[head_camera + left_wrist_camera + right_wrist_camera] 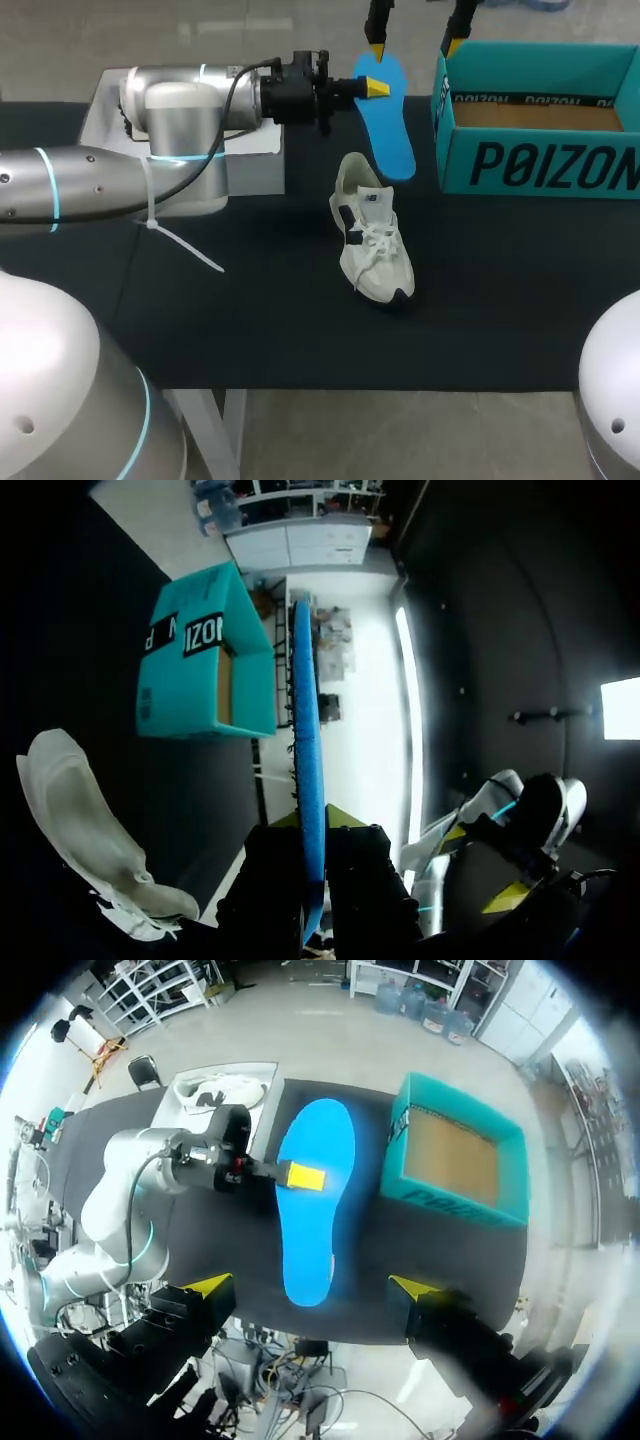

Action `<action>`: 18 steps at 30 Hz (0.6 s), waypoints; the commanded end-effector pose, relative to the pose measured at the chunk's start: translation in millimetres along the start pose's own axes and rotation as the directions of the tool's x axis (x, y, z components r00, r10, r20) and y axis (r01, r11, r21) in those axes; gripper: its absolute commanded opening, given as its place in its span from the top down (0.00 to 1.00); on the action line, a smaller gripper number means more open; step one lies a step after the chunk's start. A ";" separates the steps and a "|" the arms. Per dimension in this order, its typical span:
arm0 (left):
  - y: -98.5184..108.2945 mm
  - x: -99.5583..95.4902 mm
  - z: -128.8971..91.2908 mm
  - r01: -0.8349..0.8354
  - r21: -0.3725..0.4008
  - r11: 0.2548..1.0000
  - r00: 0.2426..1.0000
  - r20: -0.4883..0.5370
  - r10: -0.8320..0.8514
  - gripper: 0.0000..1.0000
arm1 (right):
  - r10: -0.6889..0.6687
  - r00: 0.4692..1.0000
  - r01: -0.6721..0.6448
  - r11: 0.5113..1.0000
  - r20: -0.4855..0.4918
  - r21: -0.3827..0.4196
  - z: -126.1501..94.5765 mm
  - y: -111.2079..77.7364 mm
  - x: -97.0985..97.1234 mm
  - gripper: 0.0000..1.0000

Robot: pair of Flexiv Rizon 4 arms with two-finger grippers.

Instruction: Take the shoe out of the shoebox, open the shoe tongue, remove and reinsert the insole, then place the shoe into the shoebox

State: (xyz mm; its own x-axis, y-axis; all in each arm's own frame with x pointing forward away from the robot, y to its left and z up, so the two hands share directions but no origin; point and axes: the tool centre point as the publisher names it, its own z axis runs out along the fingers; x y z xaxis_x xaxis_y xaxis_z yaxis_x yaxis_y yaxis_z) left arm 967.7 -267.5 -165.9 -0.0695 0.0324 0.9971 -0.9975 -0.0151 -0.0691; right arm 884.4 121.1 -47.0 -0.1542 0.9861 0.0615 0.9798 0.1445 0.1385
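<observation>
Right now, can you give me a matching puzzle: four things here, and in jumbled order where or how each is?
1 insole
2 shoe
3 shoebox
4 right fingers

A open, empty
B on the table
C gripped by the left fingers
D apart, holding nothing

Pairs: 1-C, 2-B, 3-A, 4-D.

There's the insole, bright blue; the shoe pale cream, black patches, white laces; shoebox teal with black lettering, brown inside; table is black.
</observation>
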 end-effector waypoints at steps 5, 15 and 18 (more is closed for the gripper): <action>17.7 -0.6 10.2 0.012 -0.009 1.000 1.000 -0.023 -0.013 1.00 | 0.071 0.996 -0.070 0.997 0.045 -0.035 -2.3 19.6 10.2 0.00; 21.2 11.3 10.8 0.006 -0.036 0.999 0.999 -0.048 -0.007 1.00 | 0.073 0.997 -0.073 0.997 0.026 -0.028 0.0 18.8 9.9 0.00; 21.8 8.4 11.1 0.003 -0.038 0.999 0.999 -0.042 -0.004 1.00 | 0.073 0.997 -0.074 0.997 0.017 0.009 3.7 16.5 8.3 0.00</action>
State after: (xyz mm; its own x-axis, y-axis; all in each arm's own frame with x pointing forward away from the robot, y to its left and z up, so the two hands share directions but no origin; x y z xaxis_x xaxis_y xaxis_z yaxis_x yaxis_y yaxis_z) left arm 945.1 -278.5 -157.1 -0.0654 0.0729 0.9952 -0.9976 0.0186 -0.0670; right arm 897.3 134.8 -44.4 -0.0788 0.9959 0.0452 0.9876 0.0718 0.1398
